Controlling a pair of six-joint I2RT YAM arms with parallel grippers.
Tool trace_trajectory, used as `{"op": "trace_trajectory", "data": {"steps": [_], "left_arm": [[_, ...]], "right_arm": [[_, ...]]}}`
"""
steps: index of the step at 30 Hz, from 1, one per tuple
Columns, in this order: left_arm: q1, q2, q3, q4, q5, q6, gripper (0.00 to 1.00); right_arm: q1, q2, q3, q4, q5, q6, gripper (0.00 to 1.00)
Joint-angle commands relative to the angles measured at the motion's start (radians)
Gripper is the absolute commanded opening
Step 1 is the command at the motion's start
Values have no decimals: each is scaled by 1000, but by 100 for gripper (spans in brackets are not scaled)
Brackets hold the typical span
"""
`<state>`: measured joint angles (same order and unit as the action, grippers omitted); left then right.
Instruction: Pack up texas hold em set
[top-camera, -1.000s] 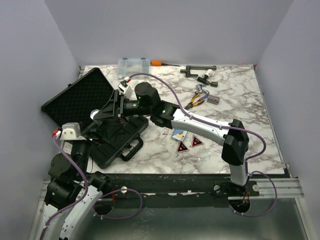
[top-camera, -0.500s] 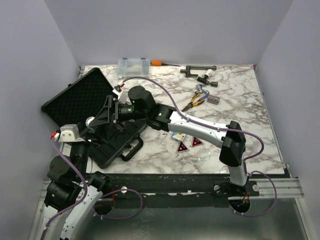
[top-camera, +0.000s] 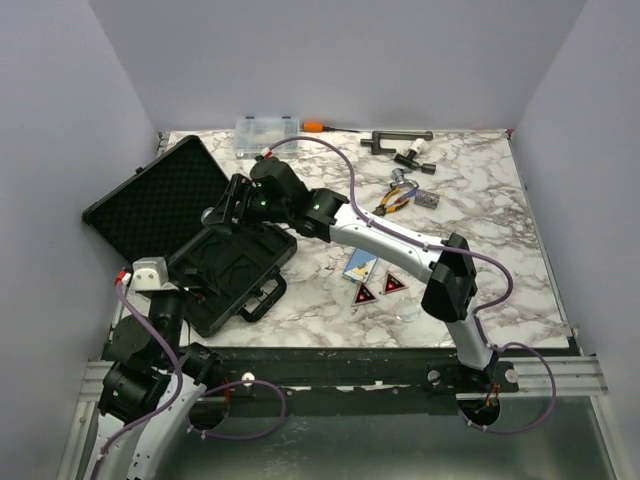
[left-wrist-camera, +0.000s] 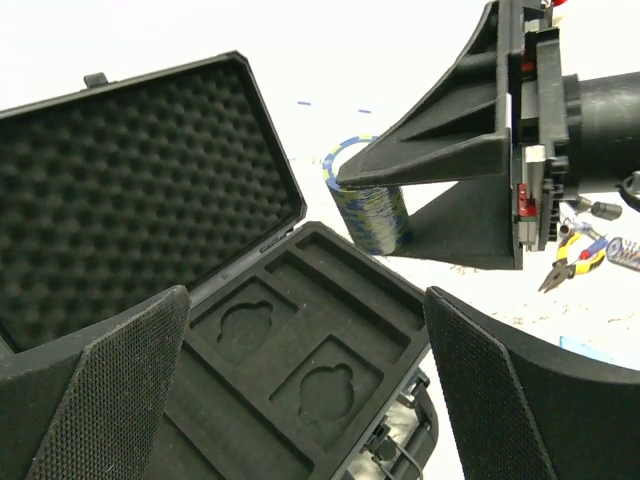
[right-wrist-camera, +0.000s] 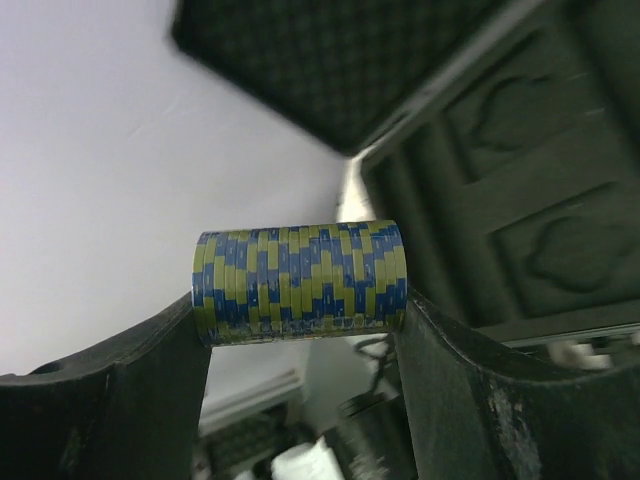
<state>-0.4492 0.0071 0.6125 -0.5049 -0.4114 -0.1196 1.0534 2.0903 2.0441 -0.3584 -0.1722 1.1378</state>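
Top view: right gripper (top-camera: 222, 205) reaches across to the right-hand end of the hinge of the open black briefcase (top-camera: 262, 298), above where the moulded tray (top-camera: 225, 270) meets the foam lid (top-camera: 160, 195). Card deck (top-camera: 358, 265), two red-black triangles (top-camera: 364, 294) and clear disc (top-camera: 408, 313) lie loose on the marble table (top-camera: 480, 250), well apart from the case

Left wrist: left gripper (left-wrist-camera: 300, 400) has jaws spread wide, nothing between them, and hovers at the near side of the tray (left-wrist-camera: 300, 330). The blue-and-yellow chip stack (left-wrist-camera: 368, 205) hangs above the tray's far edge, pinched in the right gripper (left-wrist-camera: 370, 215)

Right wrist: jaws partly closed, pressing the chip stack (right-wrist-camera: 300, 282) end to end. Tray (right-wrist-camera: 540, 200) sits below, its far edge under the stack

Risk: only end pressure holds the chips, so a tilt or a loosened squeeze could buckle the middle and scatter them. A release here likely misses the long slots, since the stack isn't lined up over one
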Motion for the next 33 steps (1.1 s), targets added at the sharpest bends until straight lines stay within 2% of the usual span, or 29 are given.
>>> {"op": "trace_trajectory", "data": {"steps": [1,7,11,33], "left_arm": [[0,-260,-28,-29,-13,-4,99],[0,-323,-14,-80,-13,-4,99],[0,-327,-7,-110,-13,-4,99],[27,-296,-8,-113,-13,-4,99]], "right_arm": [[-16,38,48,-90,205,-58,60],[-28,78,45,-162,367,-46,60],[-36,95,21,-184,421,-24,60],[-94,188,-90,-222,444,91,60]]}}
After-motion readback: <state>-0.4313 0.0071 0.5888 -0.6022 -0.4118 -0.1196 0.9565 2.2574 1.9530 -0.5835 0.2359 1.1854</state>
